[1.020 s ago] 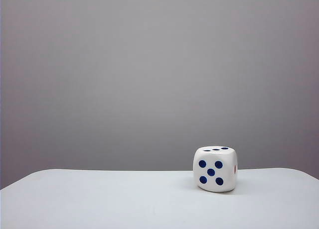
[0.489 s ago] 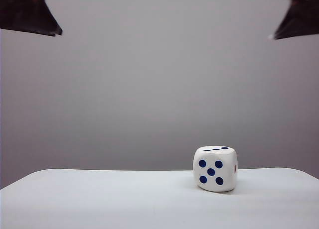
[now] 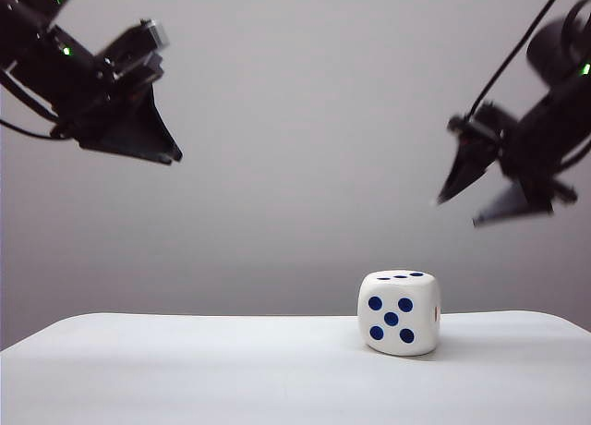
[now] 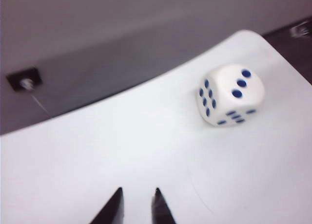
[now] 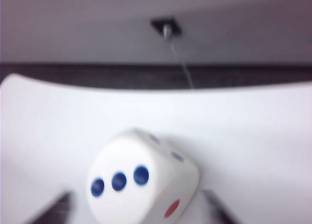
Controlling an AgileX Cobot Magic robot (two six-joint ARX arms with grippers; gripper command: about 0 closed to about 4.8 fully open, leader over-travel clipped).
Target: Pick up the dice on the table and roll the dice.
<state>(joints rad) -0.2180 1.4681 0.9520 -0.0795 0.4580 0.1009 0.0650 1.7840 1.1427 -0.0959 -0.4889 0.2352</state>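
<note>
Dice sits on table, right of centre; left gripper and right gripper have dropped lower into view above it, the left nearly closed, the right spread, neither holding anything

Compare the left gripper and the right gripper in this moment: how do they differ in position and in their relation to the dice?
The left gripper hangs high over the left of the table, far from the dice; the right gripper hangs lower, up and right of the dice. In its wrist view the left gripper points beside the dice; the right one has the dice between its fingers. The left is nearly closed, the right open, both holding nothing.
</note>
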